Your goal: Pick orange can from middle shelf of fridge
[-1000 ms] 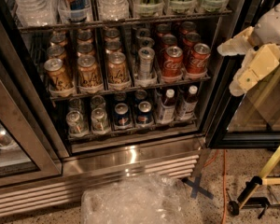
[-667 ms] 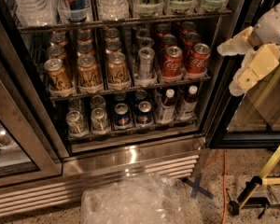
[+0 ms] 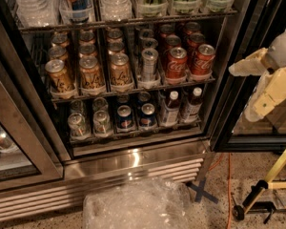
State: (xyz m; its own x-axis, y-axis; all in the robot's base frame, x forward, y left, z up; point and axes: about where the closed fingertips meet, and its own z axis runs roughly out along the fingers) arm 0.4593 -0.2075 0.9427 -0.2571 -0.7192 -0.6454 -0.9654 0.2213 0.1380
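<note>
The tool (image 3: 241, 92) hangs at the right of the view, outside the fridge (image 3: 133, 157), with its two cream fingers (image 3: 266, 98) spread apart and nothing between them. It sits in front of the dark door frame (image 3: 229, 109), at about the height of the middle shelf (image 3: 133, 91).

The orange can (image 3: 120, 70) stands upright on that shelf, long axis vertical, silver top up, script lettering facing out. It is well to the left of the tool and deeper in, at the front of its row, just behind the thin front rail. Between it and the tool stand a slim silver can (image 3: 149, 63) just beside it and then two rows of Coke cans (image 3: 176, 63). More orange cans (image 3: 90, 73) fill the two rows to its left and the places behind it (all alike, all upright).

Neighbours are close on both sides of the can; the open room is at its front, over the rail, and in the gap under the top shelf (image 3: 133, 22). Below is the lower shelf with blue cans (image 3: 125, 117) and bottles (image 3: 170, 107). On the floor before the grille lies crumpled plastic wrap (image 3: 133, 206).
</note>
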